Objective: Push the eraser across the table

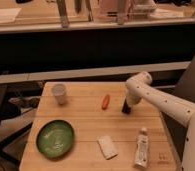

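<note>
The light wooden table [86, 125] fills the middle of the camera view. My gripper [125, 108], a small black shape, is right of the table's centre, just right of the orange carrot-like piece [105, 101]. My white arm reaches in from the right and bends down over the table. My gripper [126, 104] is low over the table top.
A white cup [59, 93] stands at the back left. A green plate [55, 138] lies at the front left. A pale flat block [107, 147] and a white tube [141, 147] lie near the front edge. A dark counter wall runs behind the table.
</note>
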`<state>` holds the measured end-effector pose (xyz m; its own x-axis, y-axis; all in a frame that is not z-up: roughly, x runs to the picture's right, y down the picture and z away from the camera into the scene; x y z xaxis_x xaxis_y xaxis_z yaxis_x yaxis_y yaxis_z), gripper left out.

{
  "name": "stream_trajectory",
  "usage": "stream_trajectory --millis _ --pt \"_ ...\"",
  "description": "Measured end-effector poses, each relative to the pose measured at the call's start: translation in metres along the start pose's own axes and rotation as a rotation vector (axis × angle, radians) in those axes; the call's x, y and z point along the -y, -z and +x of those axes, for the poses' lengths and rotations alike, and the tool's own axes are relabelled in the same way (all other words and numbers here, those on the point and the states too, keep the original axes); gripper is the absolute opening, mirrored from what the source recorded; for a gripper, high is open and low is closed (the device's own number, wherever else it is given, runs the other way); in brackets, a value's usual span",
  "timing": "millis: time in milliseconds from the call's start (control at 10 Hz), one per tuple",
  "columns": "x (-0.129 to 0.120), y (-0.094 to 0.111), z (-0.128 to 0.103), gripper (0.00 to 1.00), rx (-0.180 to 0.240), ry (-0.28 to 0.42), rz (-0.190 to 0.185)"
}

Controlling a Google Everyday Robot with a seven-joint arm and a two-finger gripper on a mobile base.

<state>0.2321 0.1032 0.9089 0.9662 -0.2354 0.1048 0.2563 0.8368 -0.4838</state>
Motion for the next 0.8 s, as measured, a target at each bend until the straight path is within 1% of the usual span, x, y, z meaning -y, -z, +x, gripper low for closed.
stream_trajectory --millis 200,300,500,700,800 --pt "0.001 -0.001 -0.003 0.02 -0.001 0.013 -0.003" --pt "0.004 -0.001 -0.01 0.02 0.0 0.03 -0.004" --pt "0.005 -0.001 -0.011 0.02 0.004 0.03 0.002" --pt "0.005 0.0 -0.012 0.02 0.002 0.038 -0.001" --pt "0.006 -0.001 -0.016 0.02 0.001 0.055 -0.007"
